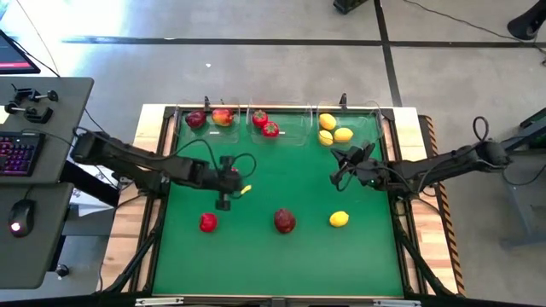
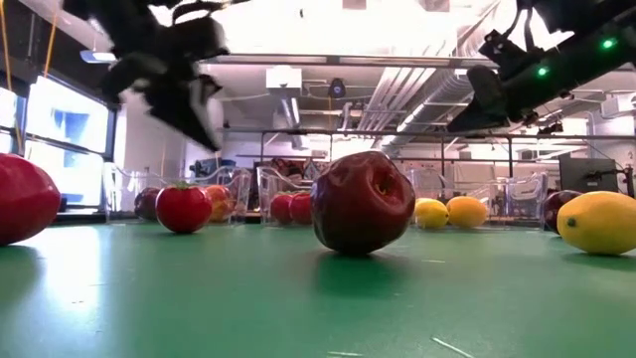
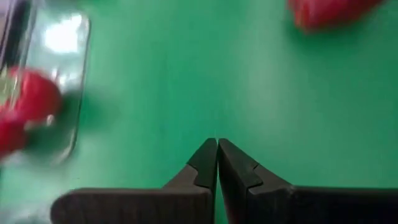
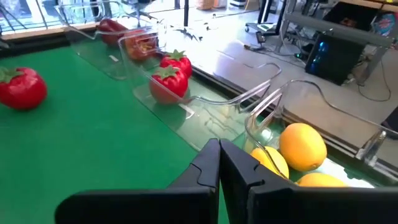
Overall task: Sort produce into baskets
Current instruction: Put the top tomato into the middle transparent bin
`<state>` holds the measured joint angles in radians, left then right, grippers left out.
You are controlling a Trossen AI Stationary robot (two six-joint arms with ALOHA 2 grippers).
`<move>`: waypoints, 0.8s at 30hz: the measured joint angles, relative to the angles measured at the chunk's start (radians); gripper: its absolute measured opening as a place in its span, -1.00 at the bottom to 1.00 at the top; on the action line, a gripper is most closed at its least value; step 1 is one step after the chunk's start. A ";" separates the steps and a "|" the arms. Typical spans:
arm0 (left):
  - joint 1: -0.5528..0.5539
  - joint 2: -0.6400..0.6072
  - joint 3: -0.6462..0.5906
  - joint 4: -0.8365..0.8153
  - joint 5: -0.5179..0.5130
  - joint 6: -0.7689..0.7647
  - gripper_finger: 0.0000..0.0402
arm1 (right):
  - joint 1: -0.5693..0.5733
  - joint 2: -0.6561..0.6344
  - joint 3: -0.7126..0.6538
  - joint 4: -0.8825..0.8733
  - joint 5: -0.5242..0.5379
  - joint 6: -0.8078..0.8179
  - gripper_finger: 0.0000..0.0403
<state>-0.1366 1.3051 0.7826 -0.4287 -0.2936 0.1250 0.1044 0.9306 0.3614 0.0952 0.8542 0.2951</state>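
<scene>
You are looking at a green mat (image 1: 281, 256) with three clear bins in a row along its far edge.

**Bins**
- Left bin (image 1: 211, 128): holds a dark red apple (image 1: 195, 118) and a red-orange apple (image 1: 223, 117).
- Middle bin (image 1: 290, 136): holds two bright red green-topped fruits (image 1: 264, 124).
- Right bin (image 1: 363, 128): holds three lemons (image 1: 333, 130).

**Loose produce on the mat**
- A bright red fruit (image 1: 207, 223) lies near the left side, toward the near edge.
- A dark red apple (image 1: 284, 221) lies at the middle. In the low view it is the large fruit at centre (image 2: 363, 202).
- A lemon (image 1: 339, 219) lies to the right of that apple, well apart from it.

**Left gripper** (image 1: 223, 203)
- It is above the mat, just beyond the loose bright red fruit and apart from it.
- Its wrist view shows the jaws together, tip to tip, with nothing between them (image 3: 217, 144).
- The bare mat lies beyond the tips.

**Right gripper** (image 1: 337, 156)
- It is above the mat, just in front of the right bin.
- Its wrist view shows the jaws together and empty (image 4: 219, 144).
- The lemons in the right bin lie just beyond the tips.

**Beside the table**
- A grey desk (image 1: 51, 179) stands to the left. It carries a keyboard (image 1: 17, 154) and a mouse (image 1: 21, 216).
</scene>
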 joint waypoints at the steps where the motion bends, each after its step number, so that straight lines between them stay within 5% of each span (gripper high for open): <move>1: -0.013 -0.003 0.000 -0.052 -0.034 -0.001 -0.97 | 0.003 0.000 0.000 0.000 0.006 0.002 -1.00; 6: -0.059 0.003 0.000 -0.231 -0.164 -0.028 -0.81 | 0.009 0.000 0.000 0.000 0.010 0.016 -1.00; 17: -0.089 0.010 0.000 -0.293 -0.170 -0.011 -0.29 | 0.009 0.000 0.000 0.000 0.010 0.019 -1.00; 24: -0.089 0.063 0.000 -0.293 -0.208 0.052 -0.24 | 0.009 0.001 0.000 -0.001 0.010 0.019 -1.00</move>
<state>-0.2256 1.3684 0.7822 -0.7216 -0.5013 0.1765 0.1135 0.9314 0.3614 0.0944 0.8646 0.3138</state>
